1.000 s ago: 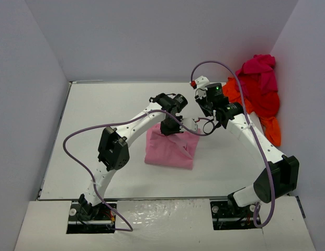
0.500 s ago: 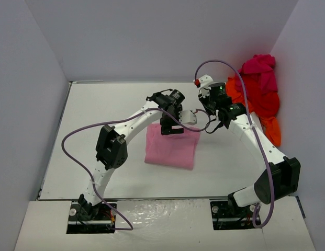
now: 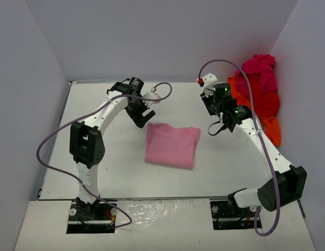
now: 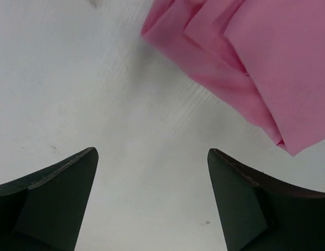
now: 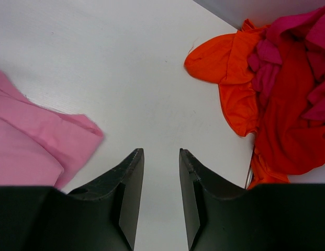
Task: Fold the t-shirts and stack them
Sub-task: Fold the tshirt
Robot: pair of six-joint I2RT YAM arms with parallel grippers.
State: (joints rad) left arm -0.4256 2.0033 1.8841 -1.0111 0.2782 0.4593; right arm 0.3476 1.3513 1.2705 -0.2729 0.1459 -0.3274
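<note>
A light pink t-shirt (image 3: pixel 171 145) lies folded flat in the middle of the table; it also shows as the pink t-shirt (image 4: pixel 256 57) and the pink t-shirt (image 5: pixel 31 151). My left gripper (image 3: pixel 143 118) hovers just off its far left corner, open wide with only bare table between the jaws (image 4: pixel 152 157). To the shirt's right, my right gripper (image 3: pixel 212 104) stands open by a narrow gap (image 5: pixel 161 152), holding nothing. An orange shirt (image 5: pixel 230 68), a red shirt (image 5: pixel 288 115) and a magenta shirt (image 5: pixel 288 31) are heaped together at the far right (image 3: pixel 259 91).
Grey walls close in the white table (image 3: pixel 99 172) at the back and both sides. The heap of shirts leans into the right wall's corner. Purple cables (image 3: pixel 52 141) loop off both arms.
My left gripper has opened, let go of the pink shirt and swung back to the left. The right gripper has widened slightly and barely moved. The shirt now lies flat.
</note>
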